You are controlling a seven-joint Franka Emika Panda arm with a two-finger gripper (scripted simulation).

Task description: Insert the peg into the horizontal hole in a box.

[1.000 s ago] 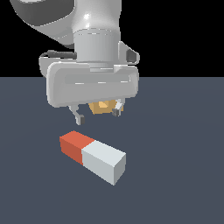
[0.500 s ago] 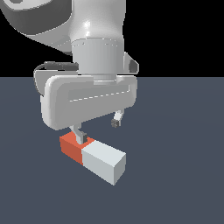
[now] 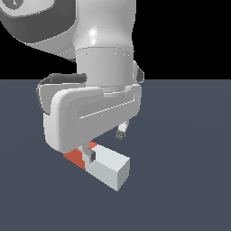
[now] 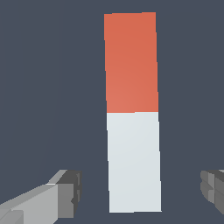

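The peg lies flat on the dark floor, its red-orange half (image 3: 76, 159) mostly hidden under my hand and its white half (image 3: 108, 166) toward the exterior view's right. In the wrist view the whole peg (image 4: 132, 111) shows. My gripper (image 3: 105, 144) is open and low over the white half. One finger (image 3: 90, 154) stands on the near side and the other finger (image 3: 120, 134) on the far side. In the wrist view the gripper (image 4: 140, 190) straddles the white end, with gaps between both fingertips and the peg. The box and its hole are hidden.
The large white hand body (image 3: 90, 117) and the arm fill the upper middle of the exterior view. The dark grey floor (image 3: 189, 180) stretches around the peg.
The hand has come down and toward the camera, from above the peg to straddling its white half. The tan box, seen between the fingers a second ago, is now hidden behind the hand.
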